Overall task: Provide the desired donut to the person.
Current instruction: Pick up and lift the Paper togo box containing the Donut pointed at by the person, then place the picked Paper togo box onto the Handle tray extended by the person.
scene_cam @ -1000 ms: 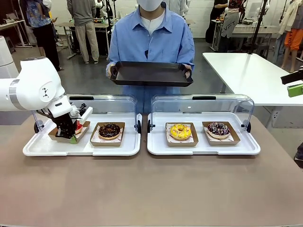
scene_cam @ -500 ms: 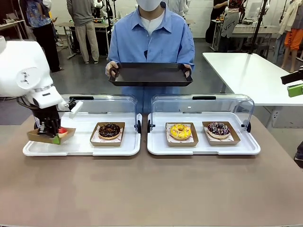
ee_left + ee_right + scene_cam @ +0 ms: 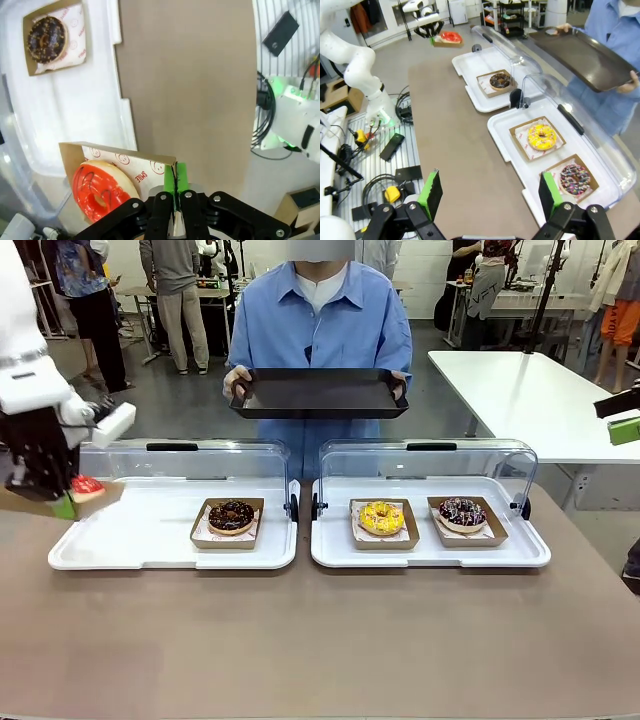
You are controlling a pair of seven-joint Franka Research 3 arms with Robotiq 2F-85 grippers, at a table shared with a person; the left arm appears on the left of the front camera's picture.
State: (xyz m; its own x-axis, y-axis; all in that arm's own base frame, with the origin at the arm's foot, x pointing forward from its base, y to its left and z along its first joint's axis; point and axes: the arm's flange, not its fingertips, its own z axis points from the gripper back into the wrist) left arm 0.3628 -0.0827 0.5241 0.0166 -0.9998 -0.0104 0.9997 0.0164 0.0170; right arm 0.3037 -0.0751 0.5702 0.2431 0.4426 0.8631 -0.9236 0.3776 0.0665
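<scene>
1. At the table's left edge, just off the white tray [image 3: 130,532]: left gripper [image 3: 175,186] pinches one wall of the cardboard boat [image 3: 131,161] holding the red donut [image 3: 99,192], raised in the air.
2. Right gripper [image 3: 490,195] is spread wide and empty.
3. The person [image 3: 320,320] holds out a black tray [image 3: 318,392] beyond the clear lids [image 3: 215,462].
4. Risk: with a single-edge pinch, the boat may tilt and the donut slide out. It could also clip a lid on the way across.

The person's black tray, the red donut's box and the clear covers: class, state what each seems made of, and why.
The black tray: probably matte plastic, dull sheen. The box: thin brown cardboard, folded walls, printed paper liner. The clear covers: transparent plastic, perhaps acrylic, glossy highlights.
</scene>
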